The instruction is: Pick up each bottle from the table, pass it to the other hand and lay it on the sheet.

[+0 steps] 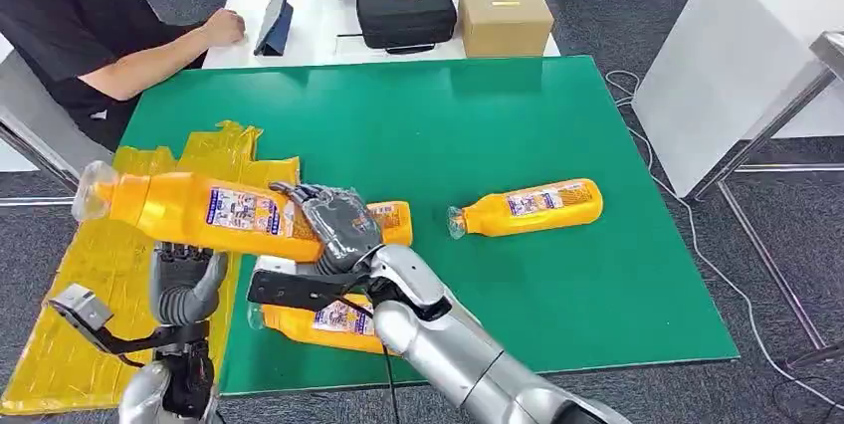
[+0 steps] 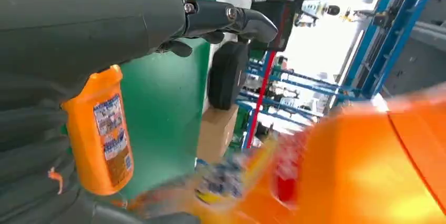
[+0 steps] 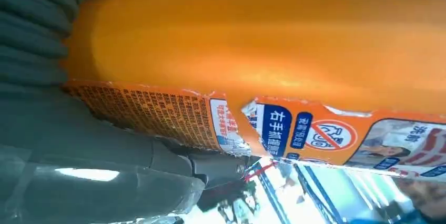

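Your right hand [image 1: 338, 228] is gripping the orange bottle [image 1: 189, 210] sideways over the yellow sheet [image 1: 90, 275]. Your left hand [image 1: 184, 285] is waiting underneath, fingers open, holding nothing.

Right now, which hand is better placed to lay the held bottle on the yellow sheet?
Left. The left hand is open just under the bottle, over the sheet. The right hand grips the bottle from the green mat side.
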`<state>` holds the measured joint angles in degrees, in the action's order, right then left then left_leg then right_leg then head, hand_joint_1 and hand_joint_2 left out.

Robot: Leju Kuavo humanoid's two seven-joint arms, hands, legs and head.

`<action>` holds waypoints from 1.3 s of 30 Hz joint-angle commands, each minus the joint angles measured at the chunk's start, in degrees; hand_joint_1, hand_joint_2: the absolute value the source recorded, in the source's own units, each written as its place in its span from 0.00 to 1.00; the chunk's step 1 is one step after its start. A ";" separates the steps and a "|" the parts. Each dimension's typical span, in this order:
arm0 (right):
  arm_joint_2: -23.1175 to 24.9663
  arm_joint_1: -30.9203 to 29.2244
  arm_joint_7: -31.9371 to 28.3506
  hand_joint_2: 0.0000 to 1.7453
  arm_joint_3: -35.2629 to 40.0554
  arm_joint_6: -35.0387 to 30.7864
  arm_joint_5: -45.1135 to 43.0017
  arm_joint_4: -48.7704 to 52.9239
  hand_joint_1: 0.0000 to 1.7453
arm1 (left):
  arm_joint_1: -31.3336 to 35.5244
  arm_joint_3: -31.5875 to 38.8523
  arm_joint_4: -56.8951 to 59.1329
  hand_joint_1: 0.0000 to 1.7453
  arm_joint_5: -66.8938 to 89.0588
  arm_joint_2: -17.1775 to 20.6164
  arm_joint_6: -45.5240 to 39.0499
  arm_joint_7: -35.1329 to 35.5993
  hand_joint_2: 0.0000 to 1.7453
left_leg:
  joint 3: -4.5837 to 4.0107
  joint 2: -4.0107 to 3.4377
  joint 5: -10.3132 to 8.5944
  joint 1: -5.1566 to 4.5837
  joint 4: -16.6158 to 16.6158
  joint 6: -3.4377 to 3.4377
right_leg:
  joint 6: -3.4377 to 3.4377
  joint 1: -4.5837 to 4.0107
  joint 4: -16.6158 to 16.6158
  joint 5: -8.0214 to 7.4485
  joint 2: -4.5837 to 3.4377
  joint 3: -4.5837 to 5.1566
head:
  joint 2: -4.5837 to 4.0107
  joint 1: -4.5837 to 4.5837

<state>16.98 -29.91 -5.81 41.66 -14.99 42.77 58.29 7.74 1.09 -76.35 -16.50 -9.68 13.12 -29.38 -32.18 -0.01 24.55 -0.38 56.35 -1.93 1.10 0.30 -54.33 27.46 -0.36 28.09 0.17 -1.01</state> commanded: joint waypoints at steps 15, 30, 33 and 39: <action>3.02 -2.00 2.83 1.00 7.41 2.04 4.07 -16.76 1.00 | 4.43 -4.79 4.26 0.00 -13.83 0.60 9.41 6.21 1.00 | 0.00 0.16 0.01 0.10 -0.01 0.14 | -0.01 -0.10 0.11 0.02 0.20 -0.09 | 0.00 0.02; 2.76 0.42 5.06 1.00 5.78 4.14 8.38 -12.94 1.00 | 4.83 -4.33 3.94 1.00 -10.77 -0.61 7.58 7.23 1.00 | -0.06 0.22 0.01 0.09 0.03 0.14 | -0.02 -0.06 0.07 0.05 0.26 -0.04 | 0.00 0.02; 2.60 0.73 5.19 1.00 5.48 4.32 8.78 -12.04 1.00 | 5.18 -3.84 3.65 1.00 -10.79 -0.60 7.40 7.29 1.00 | -0.07 0.29 0.01 0.11 0.06 0.15 | -0.02 -0.08 0.07 0.06 0.34 -0.06 | 0.00 0.02; 2.49 0.98 5.33 1.00 5.45 4.52 9.03 -11.36 1.00 | 4.77 -3.56 2.95 1.00 -10.79 -0.47 7.39 7.27 1.00 | -0.07 0.18 -0.01 0.07 0.02 0.11 | -0.01 -0.04 0.06 0.04 0.22 -0.01 | 0.00 0.04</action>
<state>20.81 -29.51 -0.37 45.24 -12.24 51.10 47.45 8.90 -1.01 -74.05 -28.11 -10.12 20.52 -22.49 -32.28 -0.04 24.54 -0.38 56.36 -1.91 1.10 0.32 -54.34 27.45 -0.38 28.22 0.17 -0.96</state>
